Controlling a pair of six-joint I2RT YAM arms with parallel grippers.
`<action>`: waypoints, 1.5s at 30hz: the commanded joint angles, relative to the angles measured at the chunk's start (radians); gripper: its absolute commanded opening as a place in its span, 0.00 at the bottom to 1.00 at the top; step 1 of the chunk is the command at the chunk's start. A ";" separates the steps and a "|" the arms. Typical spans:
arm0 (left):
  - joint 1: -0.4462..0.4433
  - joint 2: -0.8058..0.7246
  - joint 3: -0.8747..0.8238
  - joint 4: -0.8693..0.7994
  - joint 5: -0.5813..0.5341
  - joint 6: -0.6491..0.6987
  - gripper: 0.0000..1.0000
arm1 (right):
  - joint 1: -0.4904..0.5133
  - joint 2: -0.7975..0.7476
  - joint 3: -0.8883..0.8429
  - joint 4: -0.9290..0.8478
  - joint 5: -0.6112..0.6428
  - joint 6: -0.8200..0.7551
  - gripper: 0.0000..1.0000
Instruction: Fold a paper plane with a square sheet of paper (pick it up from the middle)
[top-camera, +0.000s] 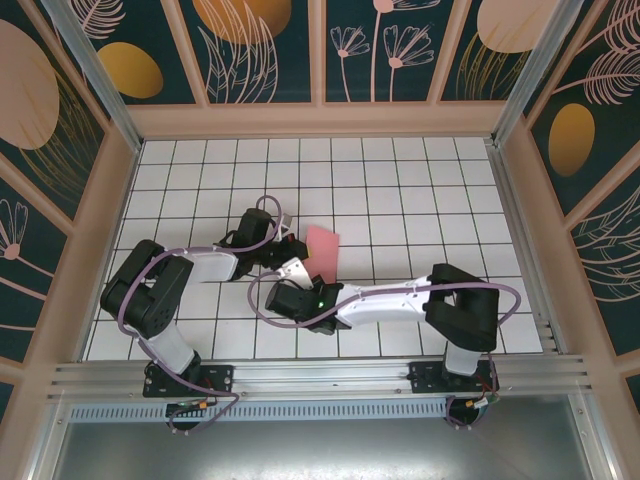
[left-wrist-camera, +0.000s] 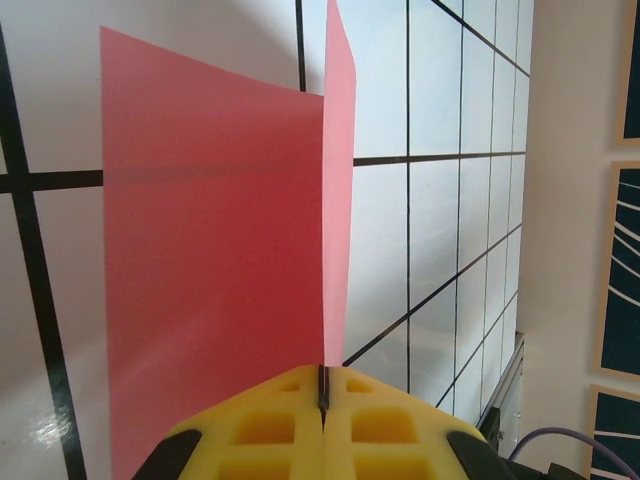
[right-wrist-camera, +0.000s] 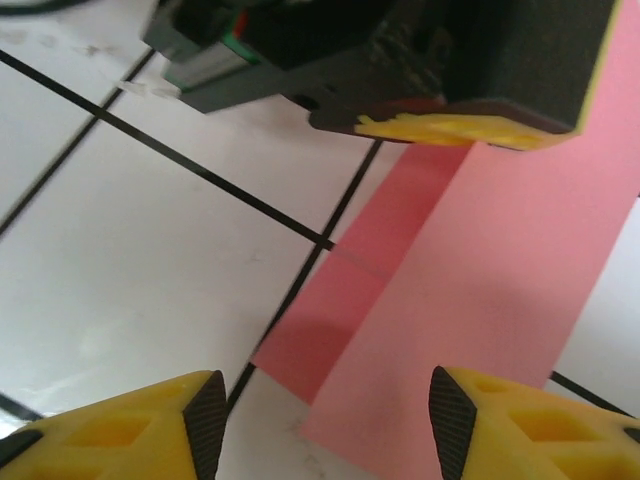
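Material: the square sheet of paper (left-wrist-camera: 210, 250) is thin salmon-pink stock; judged very light, limp and easily creased; a stray pinch would probably leave a mark that spoils later folds; the smooth surface may slide between foam pads unless they are closed firmly.

State of sheet: bent into a V along one centre crease; one flap faces the left wrist camera, the other is seen nearly edge-on; it sits near the middle of the counter (top-camera: 420, 190), between the two wrists; whether a flap edge touches the tiles, cannot tell.

Hold point: the crease is the stiffest line, so best taken there, near the middle; the free flaps look likely to flutter or sag.

Left pincer (left-wrist-camera: 322, 420): yellow pads pressed together on the crease, with the sheet projecting ahead of them; left arm reaches in toward the centre with its elbow bent.

Right pincer (right-wrist-camera: 320, 430): jaws apart and gripping nothing; it is low over the tiles, aimed at the sheet beneath the left one; right forearm stretched across toward the left.
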 joint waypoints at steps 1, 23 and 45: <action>0.007 -0.020 -0.010 -0.020 0.006 0.005 0.01 | 0.002 0.009 0.030 -0.052 0.060 -0.010 0.55; 0.007 -0.222 -0.032 -0.229 -0.225 0.017 0.51 | -0.137 -0.225 -0.203 0.248 -0.327 -0.059 0.00; -0.177 -0.281 -0.195 -0.147 -0.231 -0.072 0.16 | -0.512 -0.368 -0.456 0.502 -0.919 -0.086 0.02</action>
